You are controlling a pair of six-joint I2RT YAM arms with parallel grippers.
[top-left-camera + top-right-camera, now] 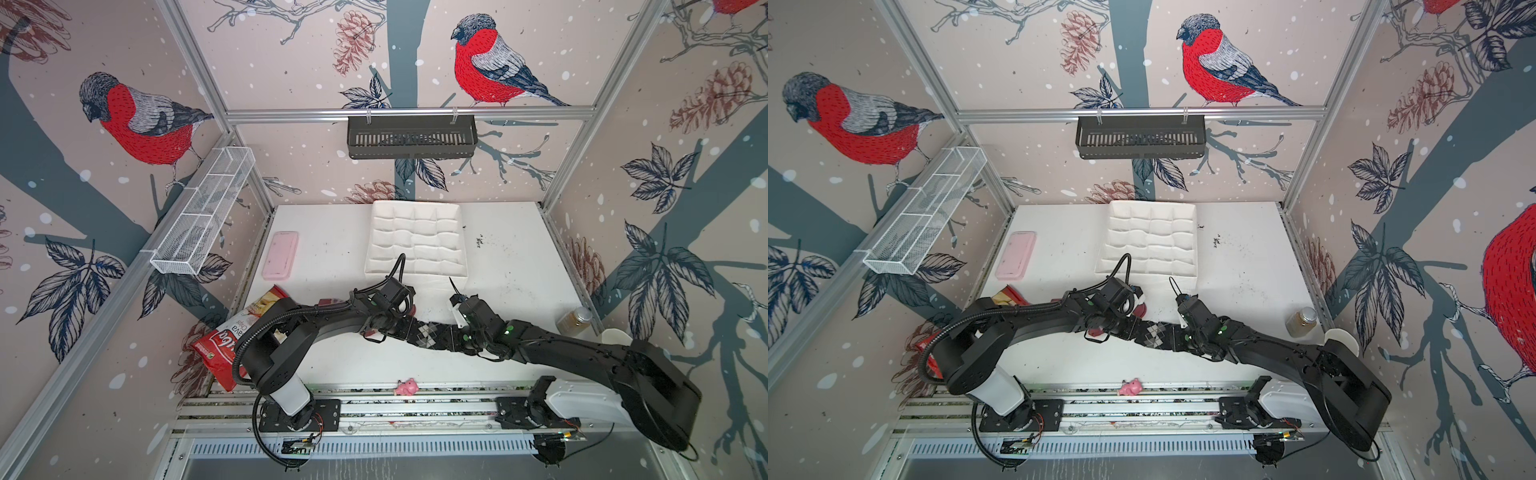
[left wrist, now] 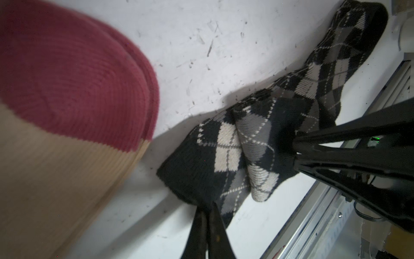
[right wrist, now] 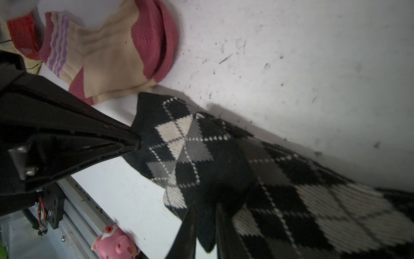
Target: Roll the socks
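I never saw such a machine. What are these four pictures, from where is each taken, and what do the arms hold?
It is a robot: two black arms at a white table. Two pictures look down from above, nearly alike; two come from cameras on the wrists. The left gripper and the right gripper both pinch the argyle sock. The tan sock lies beside it. Also there: a chips bag, a pink lid, a white tray, a jar.

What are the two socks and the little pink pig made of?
The diamond sock looks like soft knitted yarn: tiny stitch rows show. The tan sock is ribbed knit too. The pink pig looks smooth and glossy, maybe rubber or plastic.
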